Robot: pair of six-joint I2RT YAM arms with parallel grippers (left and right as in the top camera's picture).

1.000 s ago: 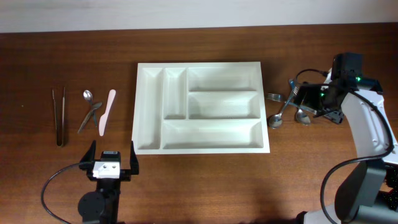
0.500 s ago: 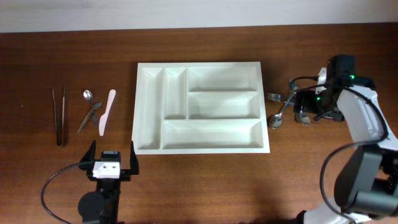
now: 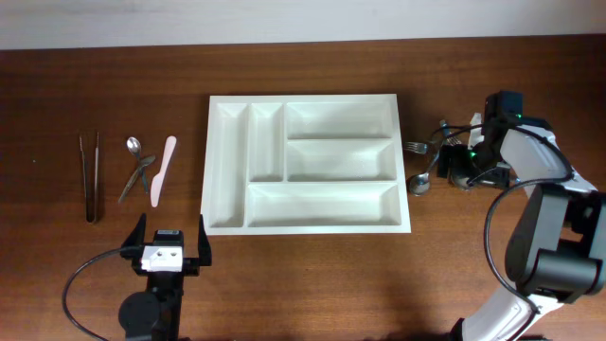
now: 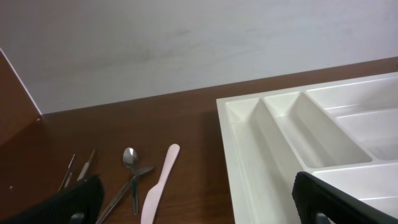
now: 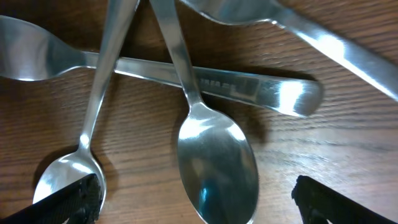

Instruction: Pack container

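Right of container (image 3: 322,204), right jaws spread wide over spoons (image 5: 217,162).

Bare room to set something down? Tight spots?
Free: all five compartments of the container; wood between its left wall and the pink knife; the strip along its near side. Tight: the cutlery heap by its right wall.

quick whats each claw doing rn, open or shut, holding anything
left claw: open, holding nothing.
right claw: open, holding nothing, low over the spoons.
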